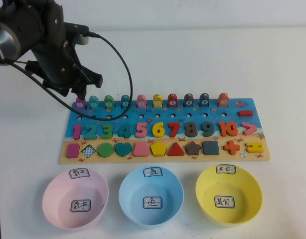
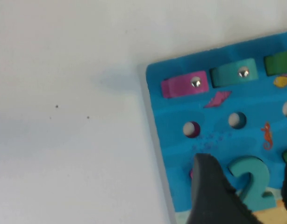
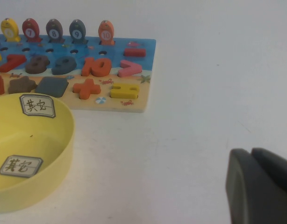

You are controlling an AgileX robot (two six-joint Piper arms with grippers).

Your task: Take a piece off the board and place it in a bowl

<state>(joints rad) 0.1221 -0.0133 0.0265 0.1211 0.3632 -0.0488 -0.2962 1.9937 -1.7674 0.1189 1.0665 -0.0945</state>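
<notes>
Now the left gripper [image 1: 82,94] is hanging over the far left corner of the board [image 1: 165,155], fingers spread and holding nothing. The piece [image 1: 80,104] is standing on the board, at the left end of the fish row. The bowl [image 1: 151,195] is sitting near the board. The right gripper [image 3: 260,186] is hanging above the table, away from the board; its fingers are looking pressed together.

Beneath my left pincer [image 1: 81,94] a white table [image 1: 272,64] carries the board [image 1: 165,130], in front of it three bowls (pink [image 1: 75,198], blue [image 1: 151,195], yellow [image 1: 229,193]).
</notes>
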